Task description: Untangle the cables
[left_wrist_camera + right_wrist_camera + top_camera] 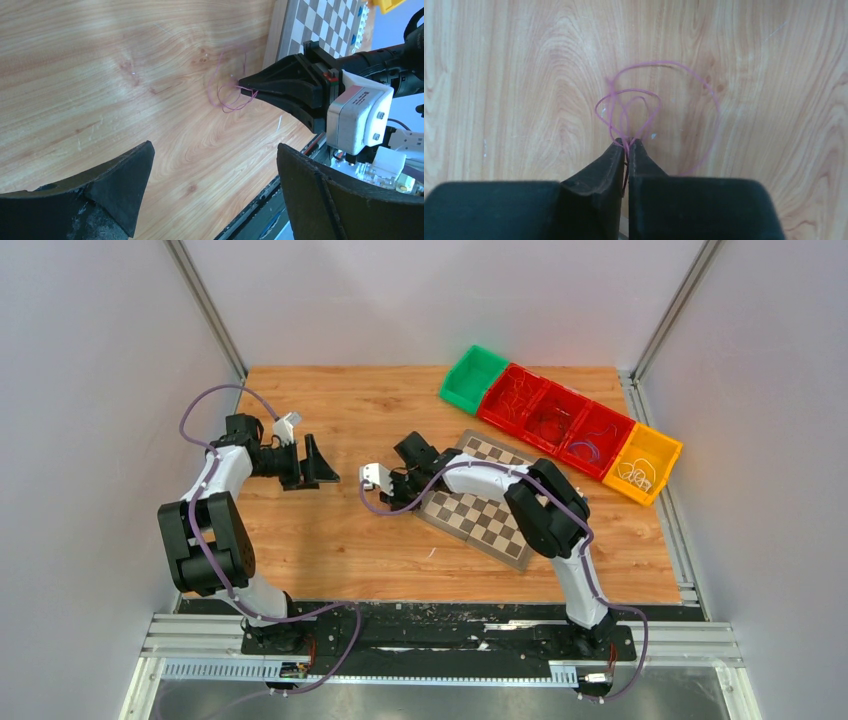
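Cables (pixel 631 102), thin pink-purple wire in loose overlapping loops, spread over the wooden surface (pixel 499 75), pinched between the right gripper's (pixel 628 145) closed jaws; the left gripper's (pixel 214 152) jaws gape open, empty.

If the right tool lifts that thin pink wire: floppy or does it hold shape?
Probably springy-limp: the wire lies in open loops on the table, yet is hair-thin, so should sag. Likely very light. May slip: the right tool pinches just one spot.

The wooden table (pixel 330 540) carries a checkerboard (pixel 480 520) right of centre. At its far right corner stands a slanted row of bins (pixel 545 445): one green, three red, one yellow. Thin pink cables (pixel 644 100) loop on bare wood left of the checkerboard.
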Robot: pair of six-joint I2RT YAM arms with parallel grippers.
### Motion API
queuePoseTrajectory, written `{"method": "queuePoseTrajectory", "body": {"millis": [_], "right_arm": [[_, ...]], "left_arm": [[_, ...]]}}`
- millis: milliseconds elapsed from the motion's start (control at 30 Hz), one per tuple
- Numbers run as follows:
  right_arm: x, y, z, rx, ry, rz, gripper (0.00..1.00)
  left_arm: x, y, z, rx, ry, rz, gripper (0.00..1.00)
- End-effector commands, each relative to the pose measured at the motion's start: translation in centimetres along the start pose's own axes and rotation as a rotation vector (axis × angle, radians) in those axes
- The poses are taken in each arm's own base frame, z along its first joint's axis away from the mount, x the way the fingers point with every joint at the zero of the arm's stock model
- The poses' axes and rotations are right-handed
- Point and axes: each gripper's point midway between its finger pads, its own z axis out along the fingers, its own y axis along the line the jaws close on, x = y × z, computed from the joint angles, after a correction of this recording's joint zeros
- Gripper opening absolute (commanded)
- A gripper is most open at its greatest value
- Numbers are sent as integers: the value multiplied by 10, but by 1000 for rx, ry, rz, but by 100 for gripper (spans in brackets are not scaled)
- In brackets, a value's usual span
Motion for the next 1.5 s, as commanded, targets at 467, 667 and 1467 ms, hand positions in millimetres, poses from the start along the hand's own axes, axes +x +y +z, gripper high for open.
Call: {"method": "queuePoseTrajectory", "body": {"millis": [467, 667, 1467], "right_arm": [[-54, -200, -171, 465, -275, 61, 0], [-12, -269, -223, 669, -243, 147, 0], [70, -343, -261, 955, -164, 212, 48]], "left_arm": [[-15, -16, -7, 48, -53, 58, 100], [-18, -16, -5, 56, -59, 42, 100], [-23, -13, -5, 43, -44, 36, 100]]}}
